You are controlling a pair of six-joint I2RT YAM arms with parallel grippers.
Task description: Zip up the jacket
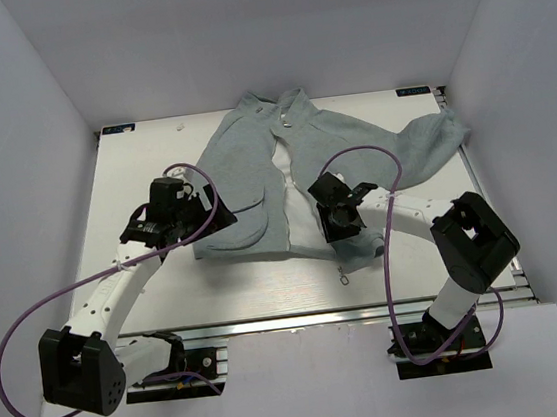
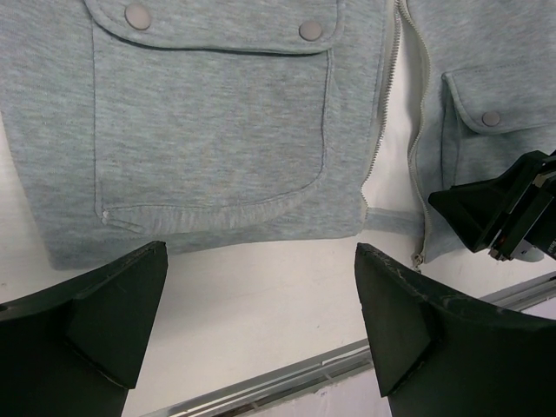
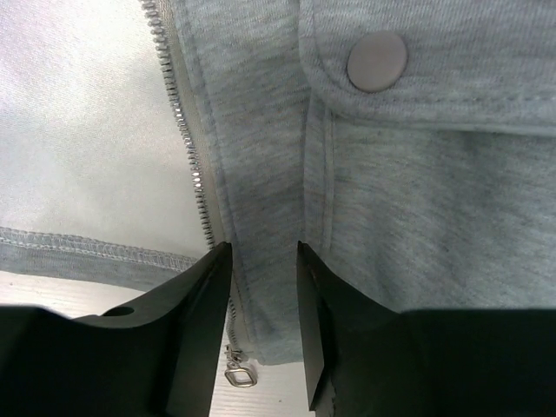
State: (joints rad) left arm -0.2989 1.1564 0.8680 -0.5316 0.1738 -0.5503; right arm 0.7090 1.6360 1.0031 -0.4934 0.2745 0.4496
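Note:
The grey-green jacket [image 1: 244, 172] lies flat on the white table, front up and unzipped, with its pale lining [image 3: 78, 130] showing in the gap. My right gripper [image 1: 337, 224] sits on the bottom of the right front panel. In the right wrist view its jaws [image 3: 265, 252] are half closed and straddle the flat strip of fabric beside the silver zipper teeth [image 3: 187, 130]. The zipper pull [image 3: 239, 375] hangs just below the hem. My left gripper [image 2: 261, 261] stands wide open above the lower part of the left front panel.
The table's metal front rail [image 2: 287, 378] runs well behind the left fingers. The jacket's right sleeve [image 1: 432, 141] spreads toward the right table edge. Purple cables loop off both arms. White walls enclose the table.

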